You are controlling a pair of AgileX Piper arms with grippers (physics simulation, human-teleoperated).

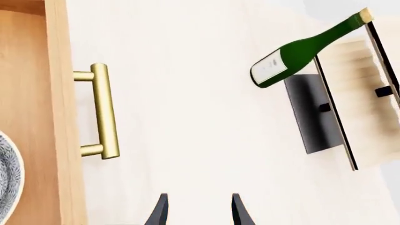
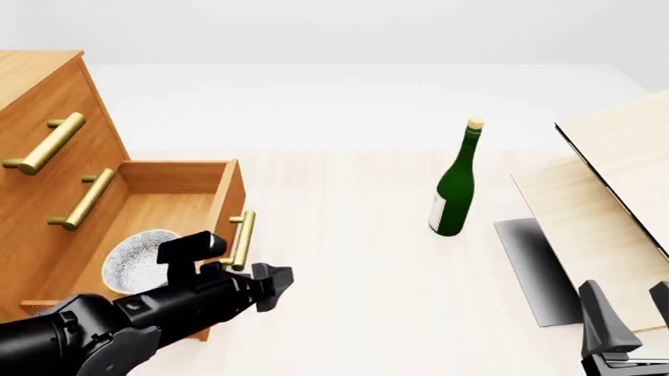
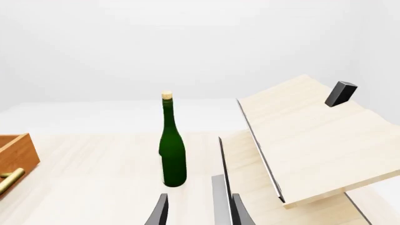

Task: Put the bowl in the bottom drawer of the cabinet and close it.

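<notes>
- The bowl (image 2: pixel 138 260) lay inside the pulled-out bottom drawer (image 2: pixel 225 205) of the cabinet (image 2: pixel 42 102), at the left.
- The left gripper (image 2: pixel 274 283) hung just right of the drawer's handle (image 2: pixel 243 239), fingers parted, empty.
- The right gripper (image 2: pixel 627 321), near right, seemed parted too, though partly cropped.

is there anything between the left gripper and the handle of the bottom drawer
Nothing visible. The left gripper sits just in front of the bottom drawer's brass handle, with only bare table between them. The bowl already lies inside the open drawer.

bottom drawer (image 2: pixel 168 205) open, bottle (image 2: pixel 455 192) well apart
</notes>
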